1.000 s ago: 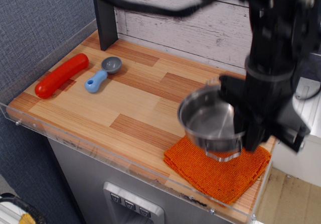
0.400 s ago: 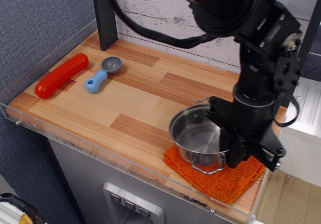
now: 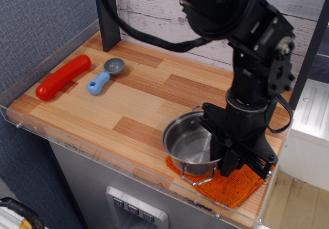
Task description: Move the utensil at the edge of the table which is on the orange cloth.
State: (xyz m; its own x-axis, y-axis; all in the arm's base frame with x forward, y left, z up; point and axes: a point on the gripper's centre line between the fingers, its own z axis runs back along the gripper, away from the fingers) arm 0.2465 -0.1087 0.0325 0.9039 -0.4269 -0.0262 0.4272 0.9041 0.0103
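The small shiny steel pot (image 3: 186, 146) with wire loop handles sits low at the front right of the wooden table (image 3: 128, 106), over the left edge of the orange cloth (image 3: 234, 187) and partly over bare wood. My black gripper (image 3: 222, 154) comes down from above and is shut on the pot's right rim. The arm hides the cloth's middle and back. I cannot tell whether the pot's base touches the surface.
A long red rounded object (image 3: 62, 76) and a grey scoop with a blue handle (image 3: 105, 75) lie at the back left. A black post (image 3: 107, 16) stands at the back. A clear acrylic rim (image 3: 103, 154) runs along the front edge.
The pot, held by my gripper, has moved down and to the left, from above the cloth's middle to its left edge. The scoop and red object have not moved.
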